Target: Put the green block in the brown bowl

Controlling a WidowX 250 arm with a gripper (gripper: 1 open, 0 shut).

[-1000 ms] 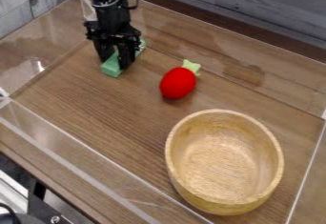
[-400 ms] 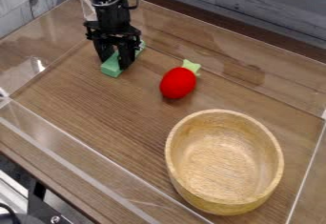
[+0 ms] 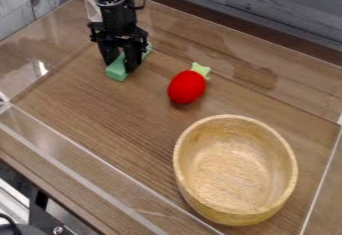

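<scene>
Tool shut on green block, bowl well apart

The tool (image 3: 118, 41) is at the upper left of the view, pointing down at the tabletop (image 3: 120, 119), its fingers closed on the block (image 3: 118, 70). The block is a pale green bar, partly hidden by the dark fingers; its lower end shows beneath them, and a bit of pale green also shows just to their right. Whether the block touches the wood or hangs just above it, I cannot tell.

The bowl (image 3: 235, 170) is at the lower right, well apart from the block. It is round, light tan and thick-rimmed, the widest thing in view, with its inside open to the camera and the block outside it.

Between the two, nearer the upper middle, lies a red strawberry (image 3: 187, 87) with a green top pointing up and to the right. It touches neither the bowl nor the tool.

Dark cables (image 3: 30, 205) run along the lower left corner, beside the tabletop's edge. No brand, label or writing can be read on any of these things.
</scene>
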